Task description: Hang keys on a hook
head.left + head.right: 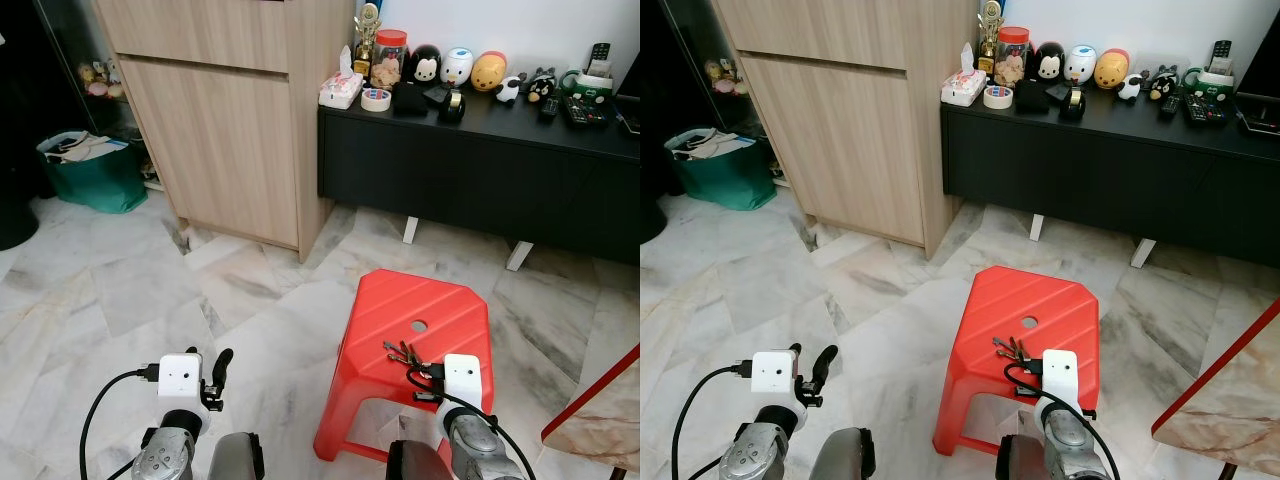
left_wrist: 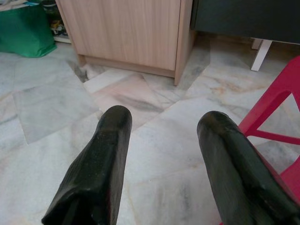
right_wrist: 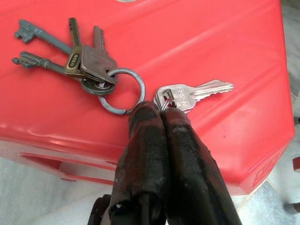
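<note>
Right gripper fingers pinched on ring of five keys, one red stool, left gripper fingers apart.

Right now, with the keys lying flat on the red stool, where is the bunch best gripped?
At the ring, from above: it lies flat, and every key hangs off it. The right gripper is shut at the ring's near edge beside the silver key; whether it holds is unclear.

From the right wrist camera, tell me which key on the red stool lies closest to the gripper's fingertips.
The lone bright silver key, lying by the right gripper tips on the red plastic stool. The darker brass and long-shanked keys fan out across the ring.
</note>
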You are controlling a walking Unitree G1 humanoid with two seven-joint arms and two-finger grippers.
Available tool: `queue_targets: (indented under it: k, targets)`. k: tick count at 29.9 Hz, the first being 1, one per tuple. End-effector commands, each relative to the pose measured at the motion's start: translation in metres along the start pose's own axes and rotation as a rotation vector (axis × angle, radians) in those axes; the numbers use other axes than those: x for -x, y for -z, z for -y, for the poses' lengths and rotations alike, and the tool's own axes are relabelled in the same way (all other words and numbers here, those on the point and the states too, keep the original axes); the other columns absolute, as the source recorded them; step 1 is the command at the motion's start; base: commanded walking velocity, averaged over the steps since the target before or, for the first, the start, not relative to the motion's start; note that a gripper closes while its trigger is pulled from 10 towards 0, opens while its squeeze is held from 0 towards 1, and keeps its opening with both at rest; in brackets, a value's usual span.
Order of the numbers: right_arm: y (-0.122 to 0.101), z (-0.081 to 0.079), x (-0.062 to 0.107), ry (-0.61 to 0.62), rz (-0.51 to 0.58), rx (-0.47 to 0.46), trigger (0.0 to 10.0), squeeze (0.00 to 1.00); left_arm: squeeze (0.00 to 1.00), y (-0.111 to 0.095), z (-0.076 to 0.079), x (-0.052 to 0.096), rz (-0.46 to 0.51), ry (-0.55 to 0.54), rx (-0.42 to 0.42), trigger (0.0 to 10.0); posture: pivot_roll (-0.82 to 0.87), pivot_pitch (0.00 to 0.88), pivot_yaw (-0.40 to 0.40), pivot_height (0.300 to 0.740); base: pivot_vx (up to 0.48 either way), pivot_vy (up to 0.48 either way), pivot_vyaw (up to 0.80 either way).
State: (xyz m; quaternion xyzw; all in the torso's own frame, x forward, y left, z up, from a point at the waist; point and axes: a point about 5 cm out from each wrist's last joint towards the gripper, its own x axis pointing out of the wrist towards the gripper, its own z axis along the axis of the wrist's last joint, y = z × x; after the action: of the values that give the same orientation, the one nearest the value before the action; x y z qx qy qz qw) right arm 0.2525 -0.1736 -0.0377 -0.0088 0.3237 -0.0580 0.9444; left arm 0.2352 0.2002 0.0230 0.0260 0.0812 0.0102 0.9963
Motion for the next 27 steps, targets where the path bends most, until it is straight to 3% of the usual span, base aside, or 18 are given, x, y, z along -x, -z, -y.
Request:
queue_targets:
  k: [1,9,13,23,27]
  targets:
    - [-0.003,0.003,-0.001,0.009,0.010,-0.013,0.0,0.00,0.00,0.002,-0.001,-0.001,-0.007,0.004,-0.018,10.0,0.04,0.023,-0.027,0.591,0.000,0.000,0.00]
    - [-0.009,0.001,-0.001,0.010,0.047,-0.032,0.0,0.00,0.00,0.003,-0.001,-0.001,-0.012,0.001,-0.018,10.0,0.04,0.023,-0.028,0.591,0.000,0.000,0.00]
    - [-0.030,0.004,0.000,0.033,0.203,-0.047,0.0,0.00,0.00,0.005,-0.002,0.000,-0.017,-0.003,-0.020,10.0,0.04,0.024,-0.027,0.591,0.000,0.000,0.00]
    - [-0.052,0.008,0.005,0.092,0.385,-0.083,0.0,0.00,0.00,0.014,-0.005,0.005,-0.039,-0.010,-0.022,10.0,0.04,0.023,-0.028,0.591,0.000,0.000,0.00]
    - [-0.062,0.015,0.009,0.179,0.463,-0.061,0.0,0.00,0.00,0.018,-0.007,0.005,-0.052,-0.015,-0.023,10.0,0.04,0.022,-0.028,0.591,0.000,0.000,0.00]
